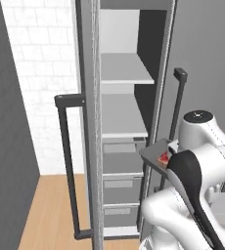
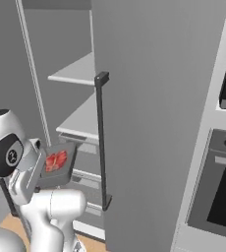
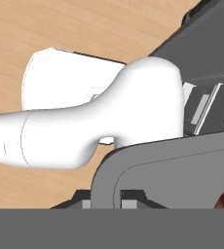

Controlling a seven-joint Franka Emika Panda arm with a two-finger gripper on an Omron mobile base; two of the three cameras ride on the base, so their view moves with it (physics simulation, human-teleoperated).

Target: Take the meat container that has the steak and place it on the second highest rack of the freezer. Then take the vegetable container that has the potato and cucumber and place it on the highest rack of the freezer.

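I'm seeing the jaws (image 3: 109,202) clamping tight on the rim of the meat container (image 2: 61,165), holding it in the air in front of the open freezer (image 1: 126,122). The highest rack (image 1: 124,68) and the shelf below it (image 1: 122,117) are lying bare. The steak (image 2: 55,160) is resting inside the container.
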